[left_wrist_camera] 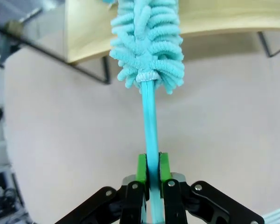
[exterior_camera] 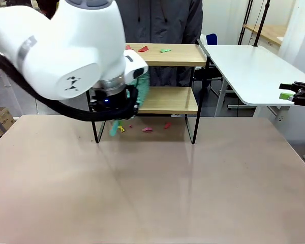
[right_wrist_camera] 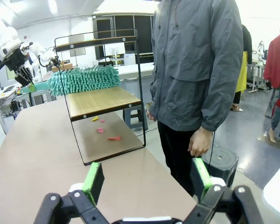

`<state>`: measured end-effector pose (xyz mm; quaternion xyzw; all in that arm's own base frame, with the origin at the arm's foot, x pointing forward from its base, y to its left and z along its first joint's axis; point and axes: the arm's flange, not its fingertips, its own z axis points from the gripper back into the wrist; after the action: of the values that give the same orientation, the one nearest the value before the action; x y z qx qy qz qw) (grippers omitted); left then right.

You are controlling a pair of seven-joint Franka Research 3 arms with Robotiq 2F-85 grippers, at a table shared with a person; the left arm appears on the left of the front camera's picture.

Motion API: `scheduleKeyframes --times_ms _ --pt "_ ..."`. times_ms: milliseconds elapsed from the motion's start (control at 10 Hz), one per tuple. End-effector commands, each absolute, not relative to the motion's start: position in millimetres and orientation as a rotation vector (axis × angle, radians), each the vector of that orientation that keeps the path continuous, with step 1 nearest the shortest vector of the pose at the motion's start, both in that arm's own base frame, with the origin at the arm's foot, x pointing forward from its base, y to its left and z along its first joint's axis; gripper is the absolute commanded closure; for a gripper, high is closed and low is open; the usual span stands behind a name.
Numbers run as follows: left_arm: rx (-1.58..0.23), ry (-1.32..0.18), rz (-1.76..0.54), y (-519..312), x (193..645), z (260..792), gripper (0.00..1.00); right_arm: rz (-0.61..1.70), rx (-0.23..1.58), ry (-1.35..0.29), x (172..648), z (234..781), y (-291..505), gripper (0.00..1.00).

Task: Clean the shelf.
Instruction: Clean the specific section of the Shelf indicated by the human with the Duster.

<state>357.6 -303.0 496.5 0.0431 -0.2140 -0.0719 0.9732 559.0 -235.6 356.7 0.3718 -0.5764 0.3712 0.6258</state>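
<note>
**Gently does it: duster works the shelf's lower board**

Left gripper (left_wrist_camera: 152, 165), jaws clenched on the thin teal handle (left_wrist_camera: 150, 121) of a fluffy duster (left_wrist_camera: 147, 46), lays the duster's head along the lower board of the shelf (exterior_camera: 178, 99), which stands at the far middle of the table (exterior_camera: 152, 203) in front of a person (exterior_camera: 162, 20) in a grey jacket. Paper scraps lie on the top board, two red (exterior_camera: 143, 49) and one green (exterior_camera: 165, 50), and more lie on the table under the rack (exterior_camera: 147, 129). The right gripper (exterior_camera: 287, 90) hangs well off to the right, fingers spread and holding nothing.

The step in hand looks like sweeping the lower board. To do it well, the arm should keep the head flat on the wood with light pressure, draw it in one steady stroke toward an open edge, and stay clear of the black side rails, since a snag could twist the slim handle between the pads or shove the light rack. The top board appears not yet cleaned.
</note>
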Motion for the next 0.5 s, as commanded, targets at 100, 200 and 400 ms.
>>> scheduleKeyframes --times_ms 100,200,400 --pt "0.282 -0.417 -0.026 -255 338 505 0.87 0.843 0.854 -1.311 558 362 -233 0.0" --pt "0.359 -0.418 0.0 -245 334 509 0.87 0.843 0.854 -1.311 558 362 -233 0.0" --pt "0.451 -0.456 0.001 -248 330 515 0.87 0.843 0.854 -1.311 558 362 -233 0.0"
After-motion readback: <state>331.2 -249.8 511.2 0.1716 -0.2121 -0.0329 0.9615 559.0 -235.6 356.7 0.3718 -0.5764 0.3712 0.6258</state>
